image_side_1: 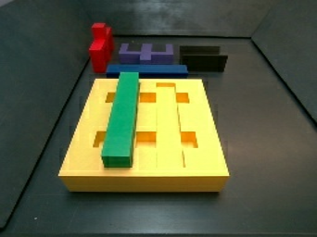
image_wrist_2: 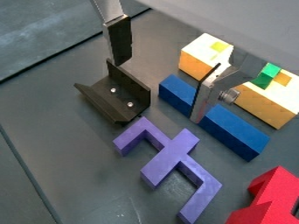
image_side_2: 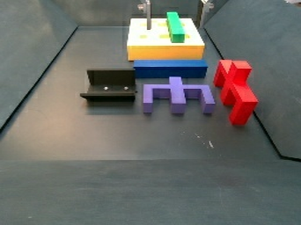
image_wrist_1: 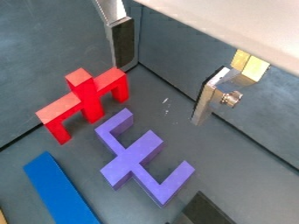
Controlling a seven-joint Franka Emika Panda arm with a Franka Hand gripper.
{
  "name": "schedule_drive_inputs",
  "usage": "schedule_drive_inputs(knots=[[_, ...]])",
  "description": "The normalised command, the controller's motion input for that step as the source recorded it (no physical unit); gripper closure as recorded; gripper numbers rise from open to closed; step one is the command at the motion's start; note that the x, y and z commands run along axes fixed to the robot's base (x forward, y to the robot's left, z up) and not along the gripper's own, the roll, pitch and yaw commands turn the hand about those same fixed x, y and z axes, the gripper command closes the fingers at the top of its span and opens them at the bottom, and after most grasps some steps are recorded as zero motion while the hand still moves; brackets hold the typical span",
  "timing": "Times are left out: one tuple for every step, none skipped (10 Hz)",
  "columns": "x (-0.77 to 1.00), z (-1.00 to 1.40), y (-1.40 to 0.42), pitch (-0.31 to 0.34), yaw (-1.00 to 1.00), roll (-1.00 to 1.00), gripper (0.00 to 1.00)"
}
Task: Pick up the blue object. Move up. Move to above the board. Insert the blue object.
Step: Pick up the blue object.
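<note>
The tool hovers spread wide and empty above the purple block. The blue object lies on the table, seemingly touching the board. Descending there, 1 finger may strike the dark fixture, since the gap looks tight.

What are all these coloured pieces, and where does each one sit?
Board: one, yellow, flat on the floor, largest piece.
Green bar: one, green, lying lengthwise in a groove of the board.
Blue object: one, dark blue, on the floor along the board's end.
Purple block: one, purple, notched, between blue object and camera in a side view.
Red block: one, red, beside the purple block.
Fixture: one, dark, on the purple block's other side.
Gripper: one, silver fingers with dark pads, open, empty, above the floor near the fixture and blue object.
</note>
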Motion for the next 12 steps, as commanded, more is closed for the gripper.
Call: schedule_drive_inputs(knots=[[0.00,0.00,0.00,0.000,-0.02,0.00,0.00],[-0.03,-0.02,0.00,-0.023,-0.19,-0.06,0.00],[-0.10,-0.07,0.00,-0.064,-0.27,-0.14,0.00],[-0.16,-0.10,-0.03,-0.107,-0.35,-0.21,0.00],[-0.15,-0.12,-0.07,-0.124,-0.48,-0.26,0.00],[-0.17,-0.14,-0.12,-0.147,-0.57,-0.28,0.00],[-0.11,-0.17,-0.13,-0.134,-0.62,-0.29,0.00],[-0.15,-0.18,-0.20,-0.123,-0.67,-0.22,0.00],[-0.17,-0.08,-0.26,-0.070,-0.72,-0.06,0.00],[-0.13,-0.11,-0.29,-0.043,-0.70,0.00,0.00],[0.00,-0.14,-0.37,-0.024,-0.75,-0.05,0.00],[0.00,-0.15,-0.31,-0.031,-0.81,-0.03,0.00]])
